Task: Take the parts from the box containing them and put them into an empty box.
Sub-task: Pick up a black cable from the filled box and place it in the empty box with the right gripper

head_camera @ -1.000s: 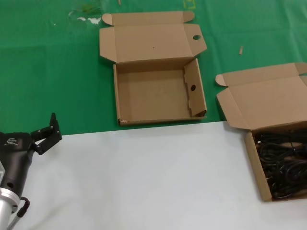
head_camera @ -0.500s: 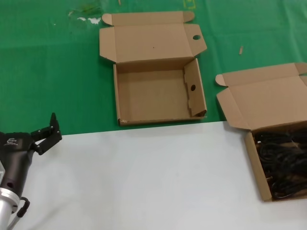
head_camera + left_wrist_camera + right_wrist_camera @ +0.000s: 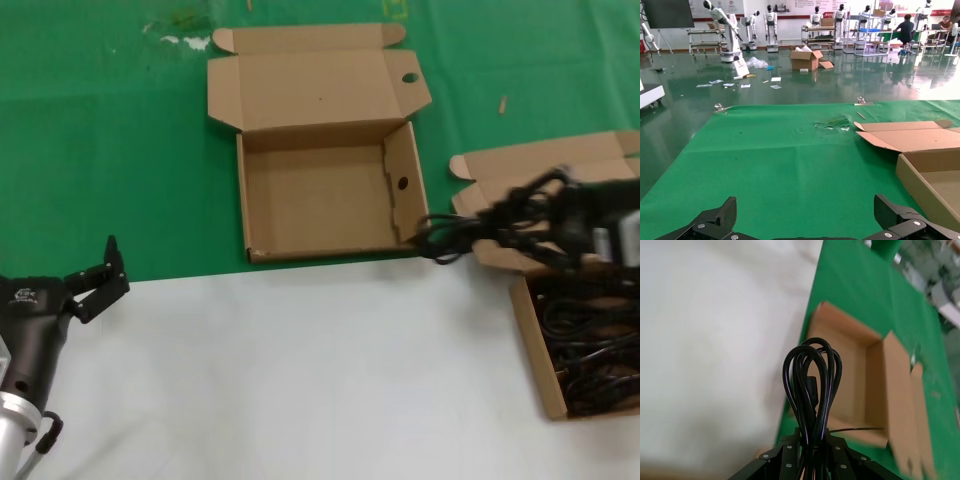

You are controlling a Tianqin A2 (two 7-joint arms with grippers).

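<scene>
Cable bundle (image 3: pixel 811 390) pinched in right fingers (image 3: pixel 790 460); left fingers (image 3: pixel 98 275) spread, parked.

Glossy black cable bundle (image 3: pixel 812 390); matt brown cardboard box (image 3: pixel 330 200).

right gripper (image 3: pixel 500 225) newly in head view from the right, absent a second ago, now above the lid of the box of cables (image 3: pixel 545 205), clamped on a black cable bundle (image 3: pixel 455 237) whose loops reach toward the empty box (image 3: pixel 330 195).
</scene>
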